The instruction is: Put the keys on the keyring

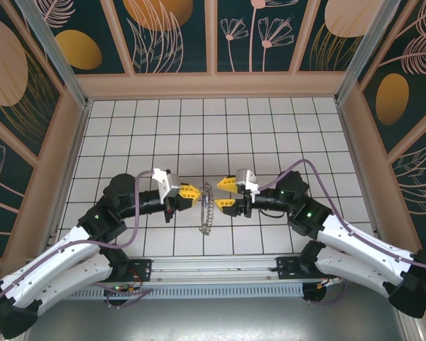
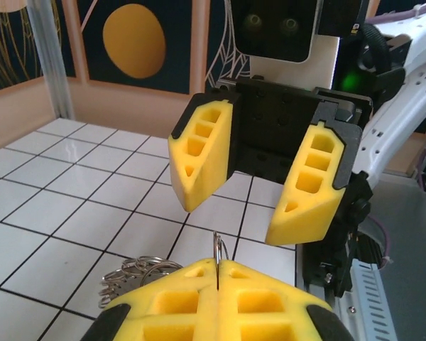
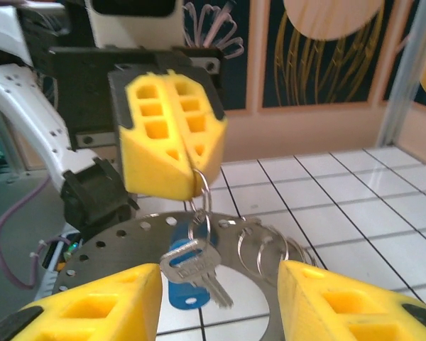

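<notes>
The left gripper (image 1: 189, 190) is fully closed, its yellow pads pressed together on a thin wire loop (image 3: 201, 188) that sticks out below the fingertips. The keyring (image 1: 207, 209) hangs from that loop, clear of the table (image 1: 270, 128). In the top view it stands on edge between the two arms. In the right wrist view its grey, hole-pierced face is turned toward the right arm. The keys (image 3: 192, 266) dangle from the same loop in front of the disc: a silvery key, with a blue head showing just behind it. Whether they are fully threaded on or only hooked cannot be told. The right gripper (image 1: 224, 193) is open and holds nothing, and its fingers face the left gripper across the ring. Governing relation: the keys lie straight ahead of the right gripper, centred in the gap between its fingers and directly below the left fingertips. The long axis of the silvery key runs downward and is tilted, with the blade pointing down and to the right in the right wrist view. The right arm is the free one, so any grasp on the keys probably falls to it. Its fingers would probably have to close across the key head without catching the spare loops (image 3: 266, 245) bunched just beside it.
</notes>
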### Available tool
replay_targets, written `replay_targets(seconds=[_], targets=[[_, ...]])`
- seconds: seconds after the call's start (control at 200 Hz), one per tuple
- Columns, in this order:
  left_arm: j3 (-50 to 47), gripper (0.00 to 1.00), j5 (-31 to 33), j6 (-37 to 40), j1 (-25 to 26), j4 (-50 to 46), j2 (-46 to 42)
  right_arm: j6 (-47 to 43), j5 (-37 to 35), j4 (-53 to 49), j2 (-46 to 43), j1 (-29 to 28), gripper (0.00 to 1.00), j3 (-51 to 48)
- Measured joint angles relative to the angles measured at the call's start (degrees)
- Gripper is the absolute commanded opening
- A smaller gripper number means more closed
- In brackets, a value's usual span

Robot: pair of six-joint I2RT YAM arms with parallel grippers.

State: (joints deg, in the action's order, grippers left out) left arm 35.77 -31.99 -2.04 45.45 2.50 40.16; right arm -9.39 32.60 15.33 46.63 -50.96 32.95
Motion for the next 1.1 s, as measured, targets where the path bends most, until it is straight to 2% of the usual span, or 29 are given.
replay_targets(seconds=[0.415, 0.636, 0.861, 0.971, 1.096], targets=[[0.0, 0.0, -3.06, -1.25, 0.0, 2.1, 0.48, -0.81, 3.54, 6.21, 2.71, -0.9, 0.43, 0.0], [-0.66, 0.0, -4.04, -1.97, 0.0, 4.15, 0.48, -0.87, 3.56, 6.93, 5.22, -1.03, 0.26, 0.44], [-0.96, 0.0, -4.15, -2.12, 0.0, 4.37, 0.59, -0.79, 3.96, 8.26, 6.51, -1.42, 0.23, 0.76], [-0.96, 0.0, -4.11, -2.12, 0.0, 4.35, 0.76, -0.83, 3.98, 8.5, 7.19, -2.01, 0.18, 0.76], [-0.96, 0.0, -3.74, -2.12, 0.0, 4.33, 1.09, -0.81, 4.2, 8.5, 7.54, -2.25, 0.03, 0.76]])
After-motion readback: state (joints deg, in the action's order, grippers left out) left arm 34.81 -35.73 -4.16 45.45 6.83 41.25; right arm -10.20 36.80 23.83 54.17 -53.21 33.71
